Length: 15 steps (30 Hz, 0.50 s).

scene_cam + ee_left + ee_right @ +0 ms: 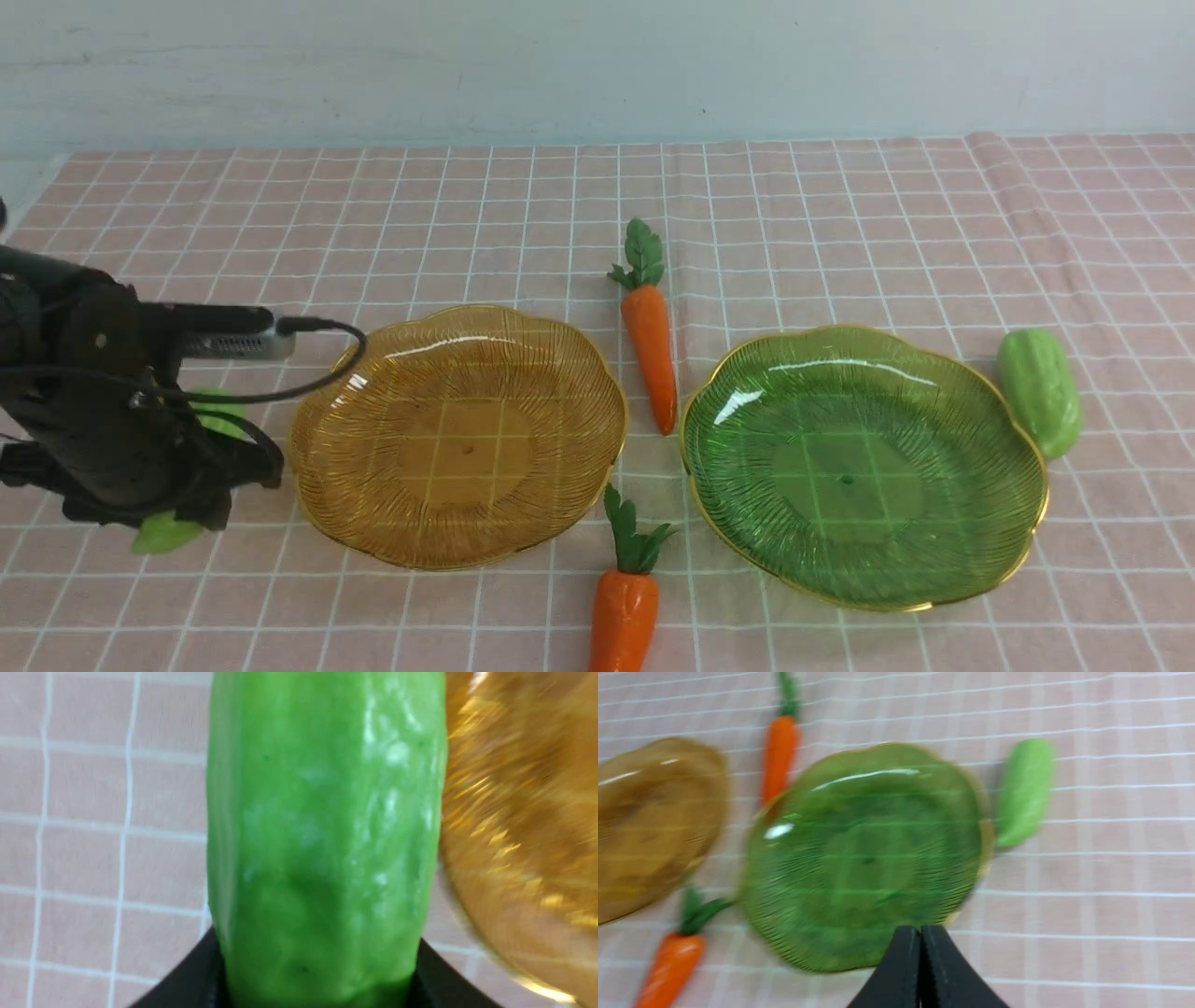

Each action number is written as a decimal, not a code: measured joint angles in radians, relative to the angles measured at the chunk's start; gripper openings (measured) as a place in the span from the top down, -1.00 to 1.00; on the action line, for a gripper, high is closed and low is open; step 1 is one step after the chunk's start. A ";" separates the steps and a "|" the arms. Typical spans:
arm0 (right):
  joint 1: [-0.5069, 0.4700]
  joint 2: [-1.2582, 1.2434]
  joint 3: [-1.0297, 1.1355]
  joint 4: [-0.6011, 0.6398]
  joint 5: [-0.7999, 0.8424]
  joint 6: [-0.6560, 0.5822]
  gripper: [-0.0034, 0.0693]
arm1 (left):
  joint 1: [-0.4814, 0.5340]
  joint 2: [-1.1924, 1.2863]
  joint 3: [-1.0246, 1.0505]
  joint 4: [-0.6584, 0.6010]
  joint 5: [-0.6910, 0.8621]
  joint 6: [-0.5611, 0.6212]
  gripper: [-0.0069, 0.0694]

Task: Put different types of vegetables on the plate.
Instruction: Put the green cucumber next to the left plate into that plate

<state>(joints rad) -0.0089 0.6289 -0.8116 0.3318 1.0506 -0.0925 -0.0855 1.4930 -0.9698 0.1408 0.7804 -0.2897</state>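
At the left, beside the gold-rimmed amber plate (467, 439), the left hand (177, 485) grasps a smooth light-green oblong toy gourd (322, 835). The right hand (917, 970) is clenched; two orange toy carrots with leafy green tops (649, 345) (624, 616) lie between the amber and green plates (850, 476).

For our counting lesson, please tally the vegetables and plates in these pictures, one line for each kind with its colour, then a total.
Light-green gourds: 2, one at the left gripper, one beside the green plate
Orange carrots with leafy tops: 2
Amber plate: 1
Green plate: 1
Total: 6
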 joint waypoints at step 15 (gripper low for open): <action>-0.002 0.445 -0.194 -0.527 -0.086 0.401 0.94 | -0.230 0.002 -0.038 -0.130 -0.194 0.123 0.03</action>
<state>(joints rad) -0.0110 1.0739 -1.0059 -0.1948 0.9648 0.3085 -0.3157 1.4945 -1.0080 0.0109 0.5863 -0.1665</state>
